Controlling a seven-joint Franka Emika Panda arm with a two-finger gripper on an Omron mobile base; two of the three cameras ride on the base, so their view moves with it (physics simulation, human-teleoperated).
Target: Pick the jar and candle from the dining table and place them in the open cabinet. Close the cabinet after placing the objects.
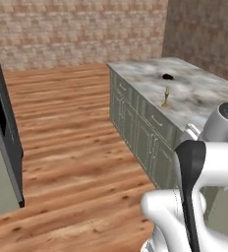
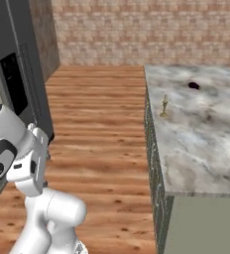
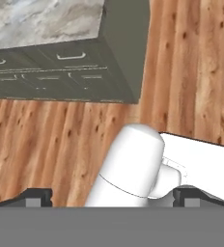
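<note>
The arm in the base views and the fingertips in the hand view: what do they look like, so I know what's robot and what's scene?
The arm is glossy white, built of rounded tubular links, with dark grey-black joint bands and a dark round cap on one joint. The gripper has two small dark, blocky fingertips. No cables or readable markings show.

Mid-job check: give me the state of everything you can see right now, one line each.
candle: upright on the dining table, near its edge, untouched.
dining table: drawers shut.
dark oval blob: lying on the tabletop, farther back than the candle.
pincer: open, empty, above the wood floor.
</note>
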